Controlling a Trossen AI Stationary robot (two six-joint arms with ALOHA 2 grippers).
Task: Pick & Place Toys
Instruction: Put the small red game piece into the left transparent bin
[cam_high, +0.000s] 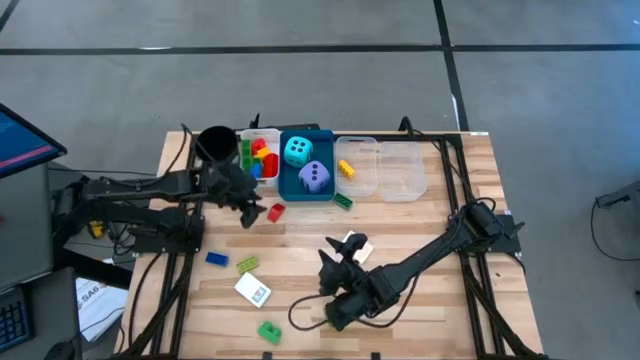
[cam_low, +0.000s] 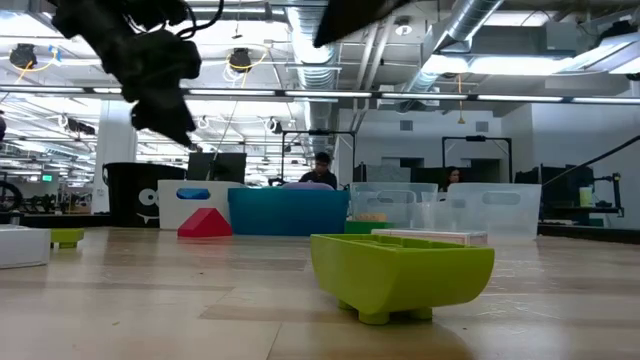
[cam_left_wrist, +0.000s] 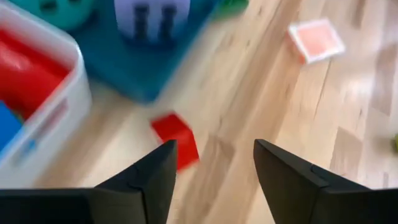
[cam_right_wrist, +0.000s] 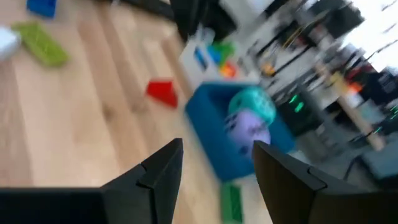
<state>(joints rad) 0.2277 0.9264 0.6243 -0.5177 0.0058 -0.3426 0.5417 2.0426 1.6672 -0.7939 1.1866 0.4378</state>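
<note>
On the wooden surface (cam_high: 420, 250), toys lie scattered before the trays. The left gripper (cam_left_wrist: 211, 168) hangs above the red brick (cam_left_wrist: 176, 139), just beside the blue tray (cam_high: 290, 188), its jaws parted and empty. It should center over the brick before it descends. The right gripper (cam_right_wrist: 214, 168), jaws apart and empty, moves over mid-surface.

We can read almost nothing here. Beside the wooden slatted table (cam_high: 400, 240), off its left front corner, a white printed sheet of paper (cam_high: 98, 300) carries dark capital letters that look like "SAG", though we cannot be sure of them. The white card with a green and blue print (cam_high: 253, 290) lying on the table shows marks too small for us to read.
</note>
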